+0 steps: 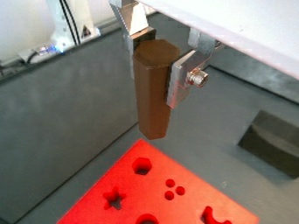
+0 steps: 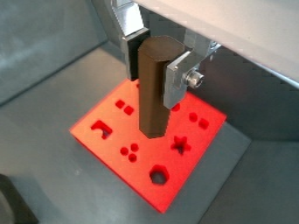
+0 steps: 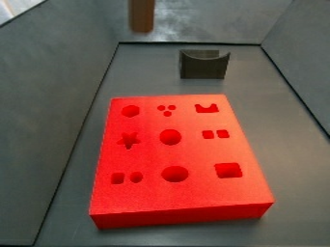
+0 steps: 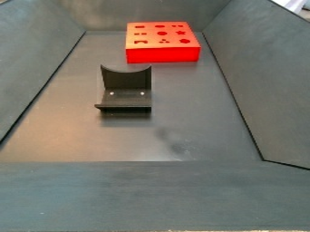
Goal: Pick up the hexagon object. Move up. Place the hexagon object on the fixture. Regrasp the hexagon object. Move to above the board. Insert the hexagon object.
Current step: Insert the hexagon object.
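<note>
While the silver fingers (image 1: 181, 74) are clamped on the upper part of the hexagon object (image 1: 152, 92), the peg hangs upright below them with its lower end free, and both wrist views show it well above the board (image 2: 152, 140), not touching it. The gripper (image 2: 158, 63) sits high in the workspace; a side view catches only the peg's lower end at the top edge of the picture, nearer the camera than the fixture (image 3: 203, 63), which stands empty on the grey surface (image 3: 296, 145). The step in hand appears to be the carry to above the board, with insertion to follow. To do it well, I judge the arm should travel level and keep the peg vertical, then settle with the peg's tip directly over the hexagon cutout (image 3: 129, 110), the corner hole next to the star (image 3: 129, 141), not the round holes nearby. The peg's facets need to be turned to match the flats of the cutout before any descent, since a small twist would leave it resting on the rim. Whether the facets line up now cannot be told. A slow, straight descent with the grip kept firm would suit best.
</note>
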Controlling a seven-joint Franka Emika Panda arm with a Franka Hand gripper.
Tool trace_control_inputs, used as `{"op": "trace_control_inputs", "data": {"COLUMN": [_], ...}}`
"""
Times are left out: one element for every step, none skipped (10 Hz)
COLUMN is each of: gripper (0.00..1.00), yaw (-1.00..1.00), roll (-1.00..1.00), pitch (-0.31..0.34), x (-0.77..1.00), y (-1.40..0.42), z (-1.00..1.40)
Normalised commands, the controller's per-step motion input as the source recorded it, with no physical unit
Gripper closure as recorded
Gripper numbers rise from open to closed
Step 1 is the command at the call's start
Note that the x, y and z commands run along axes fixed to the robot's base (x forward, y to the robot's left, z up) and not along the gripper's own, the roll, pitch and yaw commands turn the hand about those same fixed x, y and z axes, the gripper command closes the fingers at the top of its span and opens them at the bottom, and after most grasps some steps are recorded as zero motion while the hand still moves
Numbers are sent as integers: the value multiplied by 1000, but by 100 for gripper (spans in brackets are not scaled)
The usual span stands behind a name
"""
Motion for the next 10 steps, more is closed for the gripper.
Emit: {"op": "trace_control_inputs", "data": {"gripper": [100, 100, 100, 100, 100, 100, 100, 100, 100, 100], "yaw": [57, 46, 11, 0, -166, -260, -94, 0, 0, 74], "roll": [-66, -64, -76, -91, -110, -100, -163, 0, 0, 0], "pitch": [-230, -221, -230, -250, -296, -279, -220, 6, -60, -56], "x": [-326, -343, -354, -437, -474, -349, -63, 0, 0, 311], "y": [180, 183, 146, 3, -77, -257, -94, 0, 0, 123], "z": [-786, -806, -777, -726, -611, -631, -500, 0, -269, -586]}}
